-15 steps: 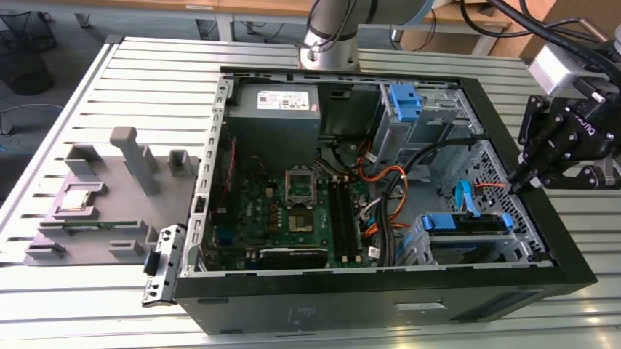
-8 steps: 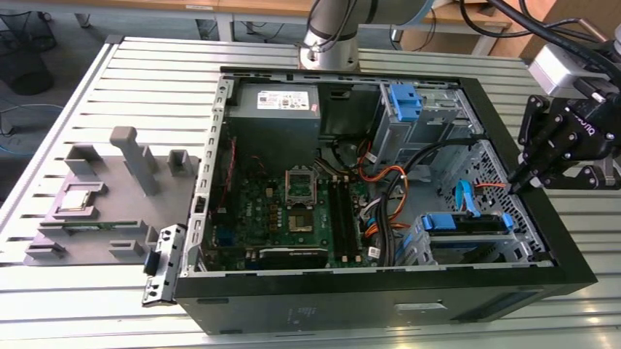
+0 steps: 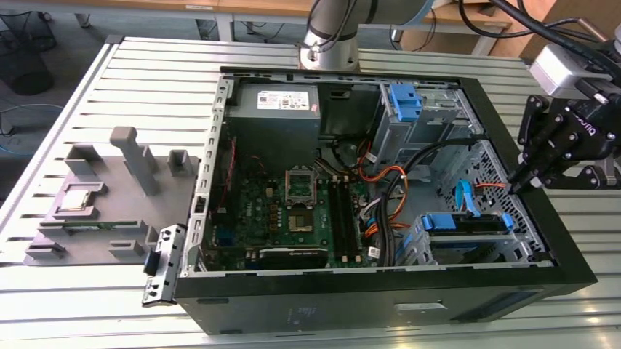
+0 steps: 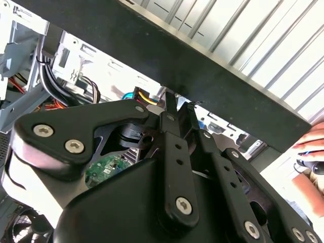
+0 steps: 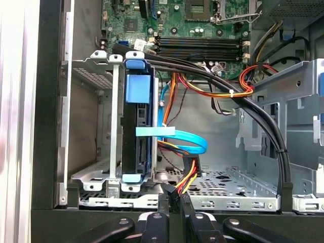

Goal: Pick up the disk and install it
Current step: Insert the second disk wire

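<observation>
An open computer case lies on its side on a slatted metal counter, its circuit board and cables facing up. The robot's black pincer hangs over the case's edge at the exterior view's right, fingertips just inside the rim. In both wrist views the two slim fingers are slightly apart, with coloured power wires at their tips.

The disk, clipped in its bright blue frame, already sits in a metal drive cage in the case corner nearest the pincer. In the first wrist view it stands on edge inside the cage, blue frame outward. A light blue flat cable and a bundle of coloured power wires lie close beside it; whether either is plugged in cannot be told. A second blue bracket sits in another bay farther along the case.

To the exterior view's left, a grey holder on the counter carries a small silver chip. A person's hand rests at the edge of the second wrist view.

Judging from this, the carrying looks done and the power cable is being handled. Any further push would call for a straight, gentle press clear of the other cables.
</observation>
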`<state>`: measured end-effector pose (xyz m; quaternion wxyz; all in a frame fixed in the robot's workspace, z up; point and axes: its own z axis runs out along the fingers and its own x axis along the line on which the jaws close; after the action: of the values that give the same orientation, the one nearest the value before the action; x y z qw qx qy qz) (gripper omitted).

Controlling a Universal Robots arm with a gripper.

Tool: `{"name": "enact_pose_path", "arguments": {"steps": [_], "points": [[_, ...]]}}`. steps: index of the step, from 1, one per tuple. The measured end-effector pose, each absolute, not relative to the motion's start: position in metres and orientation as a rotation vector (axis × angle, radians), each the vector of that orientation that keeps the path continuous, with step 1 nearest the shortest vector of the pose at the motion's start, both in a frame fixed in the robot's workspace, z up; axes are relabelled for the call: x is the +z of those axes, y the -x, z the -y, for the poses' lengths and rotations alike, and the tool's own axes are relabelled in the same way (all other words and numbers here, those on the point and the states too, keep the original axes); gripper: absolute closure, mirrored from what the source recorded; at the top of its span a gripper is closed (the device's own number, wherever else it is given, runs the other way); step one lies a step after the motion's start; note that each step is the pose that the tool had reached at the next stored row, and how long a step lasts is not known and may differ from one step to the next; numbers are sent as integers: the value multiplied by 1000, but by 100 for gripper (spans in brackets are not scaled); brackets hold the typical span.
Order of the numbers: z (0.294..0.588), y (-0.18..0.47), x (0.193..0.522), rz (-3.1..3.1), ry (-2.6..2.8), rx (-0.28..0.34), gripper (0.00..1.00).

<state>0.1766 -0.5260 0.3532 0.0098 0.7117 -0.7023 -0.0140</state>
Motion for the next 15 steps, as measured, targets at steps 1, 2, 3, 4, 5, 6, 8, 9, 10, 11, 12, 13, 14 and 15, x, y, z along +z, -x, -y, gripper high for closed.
{"name": "enact_pose_path", "arguments": {"steps": [1,2,3,4,5,6,8,9,10,11,12,13,14,15], "points": [[526,-177,353,2188,-2226,-44,76],[526,-177,353,2183,-2231,-44,76],[526,-177,354,2180,-2234,-43,76],[526,-177,355,2177,-2236,-43,76],[526,-177,356,2176,-2238,-44,76],[526,-177,357,2175,-2239,-44,76],[526,-177,358,2172,-2242,-44,76],[526,-177,358,2171,-2243,-44,76],[526,-177,358,2171,-2243,-44,76],[526,-177,358,2170,-2243,-44,76],[526,-177,358,2170,-2243,-44,76],[526,-177,358,2170,-2243,-44,76],[526,-177,358,2170,-2243,-44,76],[526,-177,358,2170,-2243,-44,76]]}}
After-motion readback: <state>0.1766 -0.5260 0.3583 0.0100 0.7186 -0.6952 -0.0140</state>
